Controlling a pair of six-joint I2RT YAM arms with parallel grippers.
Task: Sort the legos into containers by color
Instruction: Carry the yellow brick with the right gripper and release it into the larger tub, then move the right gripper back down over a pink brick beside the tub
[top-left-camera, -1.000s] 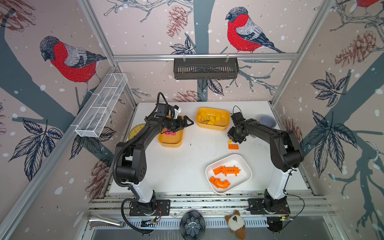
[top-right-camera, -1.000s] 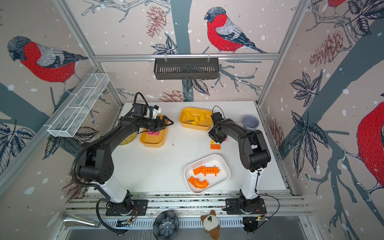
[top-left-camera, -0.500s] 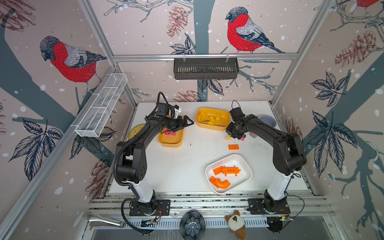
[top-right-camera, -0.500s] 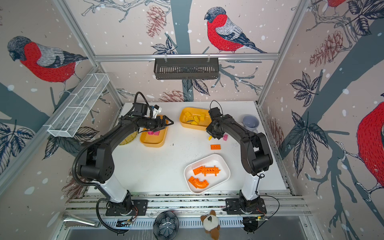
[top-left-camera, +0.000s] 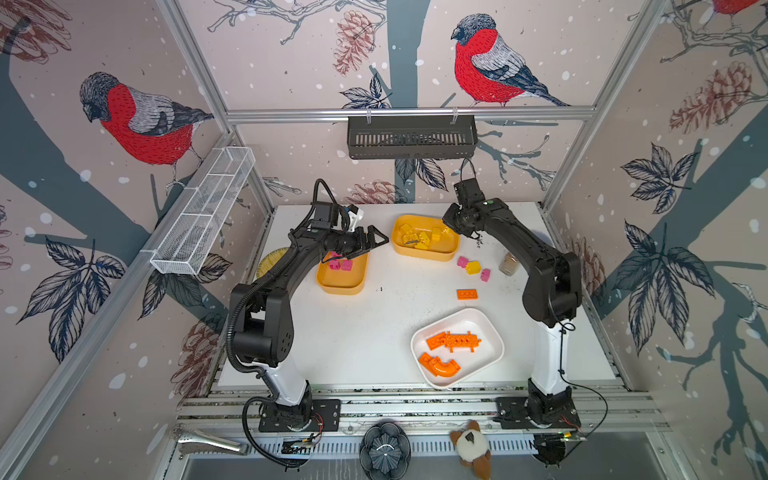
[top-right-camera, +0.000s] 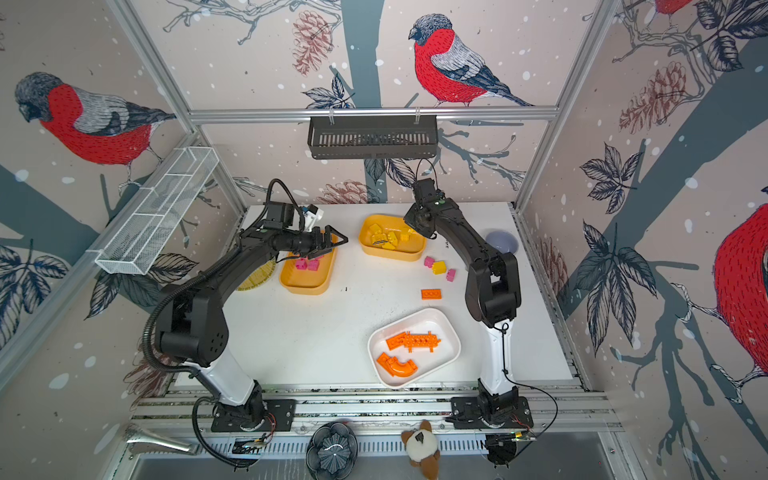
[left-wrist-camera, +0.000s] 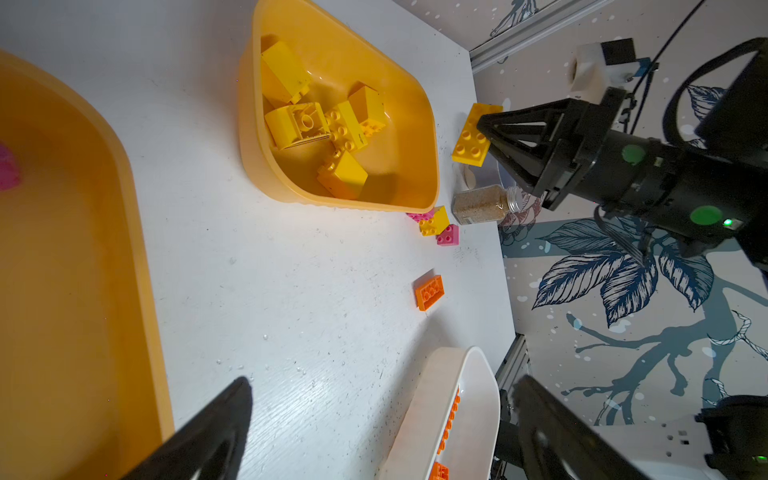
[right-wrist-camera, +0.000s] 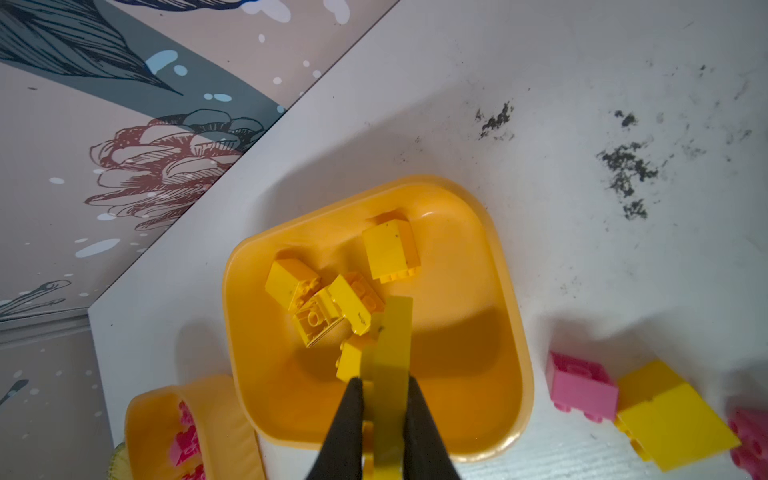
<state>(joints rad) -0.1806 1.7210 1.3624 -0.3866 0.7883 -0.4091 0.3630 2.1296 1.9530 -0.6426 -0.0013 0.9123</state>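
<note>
My right gripper (right-wrist-camera: 384, 384) is shut on a flat yellow lego (right-wrist-camera: 390, 345) and holds it over the yellow-orange container (top-left-camera: 424, 254) that has several yellow legos in it. In the left wrist view that held lego (left-wrist-camera: 473, 133) hangs above the container's far rim. My left gripper (top-left-camera: 378, 242) is open and empty, hovering above the other yellow-orange container (top-left-camera: 340, 287), which holds pink legos (top-left-camera: 340, 264). A white container (top-left-camera: 492, 332) holds an orange arch and a spiky bar. Loose on the table lie two pink legos (top-left-camera: 462, 261), a yellow one (top-left-camera: 473, 267) and an orange plate (top-left-camera: 467, 294).
A small jar of tan grains (top-left-camera: 509, 264) stands right of the loose legos. A grey-blue bowl (top-right-camera: 500, 241) sits behind my right arm. A woven yellow plate (top-left-camera: 270, 259) lies under my left arm. Dark crumbs (right-wrist-camera: 623, 166) dot the table.
My right gripper has risen from the loose legos and swung back and left to the container of yellow legos, carrying the yellow lego. The left arm has not moved.
</note>
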